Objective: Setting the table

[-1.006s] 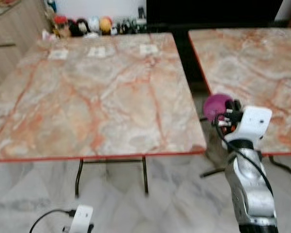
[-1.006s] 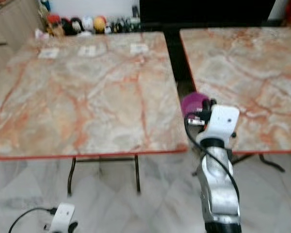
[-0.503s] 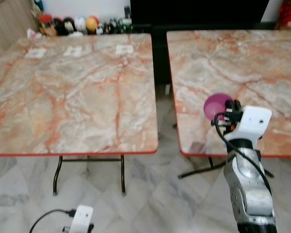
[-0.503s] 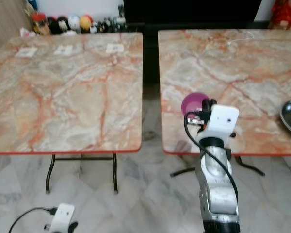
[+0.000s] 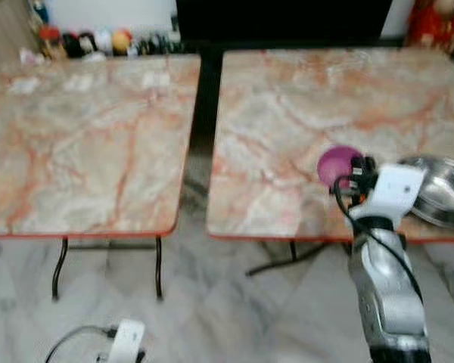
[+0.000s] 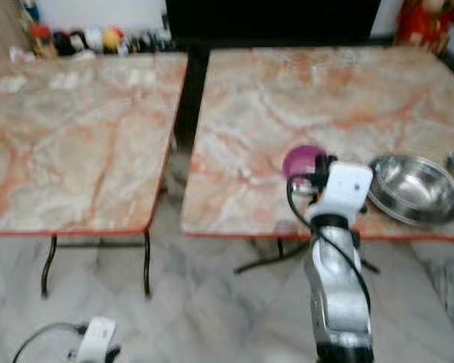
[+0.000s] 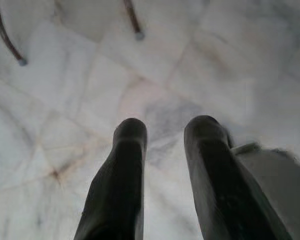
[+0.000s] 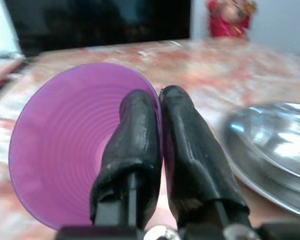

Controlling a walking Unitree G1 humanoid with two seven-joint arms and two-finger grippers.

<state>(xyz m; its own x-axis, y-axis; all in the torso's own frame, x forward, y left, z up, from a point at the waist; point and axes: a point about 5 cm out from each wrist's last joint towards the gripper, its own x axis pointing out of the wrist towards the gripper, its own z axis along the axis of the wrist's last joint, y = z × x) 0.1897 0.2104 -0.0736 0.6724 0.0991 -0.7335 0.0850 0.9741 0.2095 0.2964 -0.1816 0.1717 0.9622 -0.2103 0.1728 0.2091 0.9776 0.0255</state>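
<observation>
Right wrist view looks along the right gripper [image 8: 157,125], whose two black fingers [image 8: 135,135] are pressed close together on the rim of a purple cup [image 8: 65,145]: one finger lies inside the mouth, the other outside, so the thin wall is pinched between them. The cup lies on its side in this grasp, its open mouth facing back toward the wrist and its long axis running forward, away from the arm. From the head, the right gripper [image 5: 354,172] is raised in front of the robot, and the purple cup [image 6: 303,161] juts from its tip over the near part of the right-hand worktop [image 5: 287,106], a marble-patterned slab with a red edge. Just beyond and to the outer side of the gripper sits a shiny steel bowl [image 6: 416,187], near the cup but apart from it; the spot for setting the cup down probably lies ahead of the gripper, on bare marble to the inner side of that bowl. To stand upright the cup would need turning so its mouth faces up. A second worktop [image 5: 76,136] stands well off to the left. The left gripper [image 7: 165,135] hangs idle low over the pale tiled floor [image 7: 65,75], its fingers spread apart and holding nothing. The right arm is clearly the nearer one.
</observation>
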